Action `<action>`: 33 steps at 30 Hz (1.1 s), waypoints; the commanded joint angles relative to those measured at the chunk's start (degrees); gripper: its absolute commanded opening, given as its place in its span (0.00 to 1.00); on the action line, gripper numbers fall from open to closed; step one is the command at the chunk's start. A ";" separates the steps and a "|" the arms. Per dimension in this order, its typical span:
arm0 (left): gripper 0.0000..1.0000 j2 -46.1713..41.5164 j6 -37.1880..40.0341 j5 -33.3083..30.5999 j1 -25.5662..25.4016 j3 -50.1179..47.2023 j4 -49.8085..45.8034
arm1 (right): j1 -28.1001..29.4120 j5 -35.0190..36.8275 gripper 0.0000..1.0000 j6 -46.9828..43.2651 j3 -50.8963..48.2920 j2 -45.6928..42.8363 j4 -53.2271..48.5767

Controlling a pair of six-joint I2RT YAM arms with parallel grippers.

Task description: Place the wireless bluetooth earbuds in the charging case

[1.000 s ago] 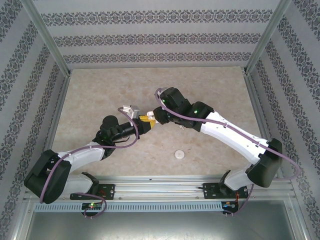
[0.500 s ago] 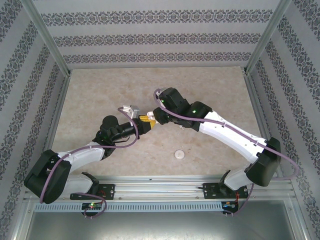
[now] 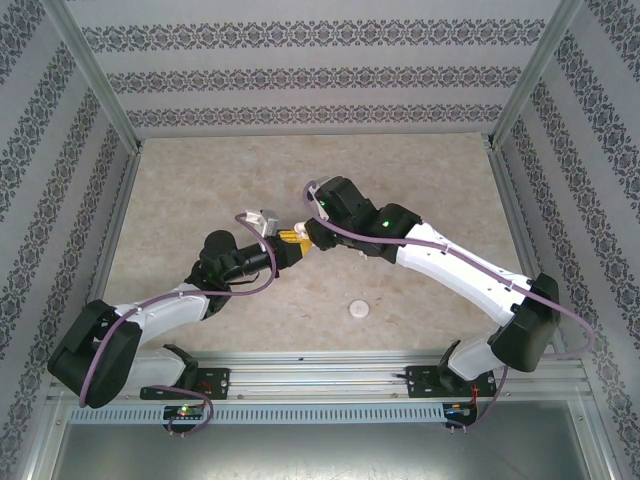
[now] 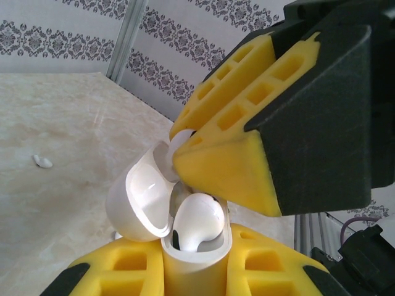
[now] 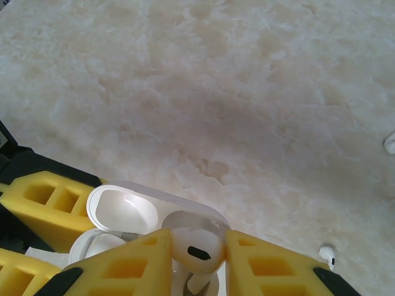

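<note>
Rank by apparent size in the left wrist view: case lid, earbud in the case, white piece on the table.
1. case lid
2. earbud in the case, somewhat smaller
3. white piece on the table, smallest, but it lies farther from the camera

From high behind the arm bases, the top camera looks down over the whole table [image 3: 200,200], bases at 6 o'clock. The left wrist camera sits right behind the left gripper [image 4: 194,268], facing 2 o'clock, very close on the charging case [image 4: 139,203] it grips. The right wrist camera faces 11 o'clock, down past the right gripper [image 5: 196,262] pinching an earbud [image 5: 196,246]. Both wrist views share that case.
</note>
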 commanded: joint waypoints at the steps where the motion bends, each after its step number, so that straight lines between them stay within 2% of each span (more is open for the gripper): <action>1: 0.00 -1.21 -1.08 0.77 0.45 1.86 4.43 | 0.88 1.48 0.25 -1.46 -0.79 0.09 -0.72; 13: 0.00 -0.77 -1.40 -0.18 0.45 1.64 5.33 | 2.47 0.43 0.27 -1.27 -1.61 -0.26 -1.46; 22: 0.00 -0.28 -1.77 -0.12 0.45 1.47 6.13 | 2.64 -2.19 0.33 1.62 -2.33 -1.87 -0.38; 33: 0.00 -1.28 -1.34 0.15 0.45 1.29 5.32 | 2.64 -1.93 0.41 3.34 0.19 -2.50 -2.26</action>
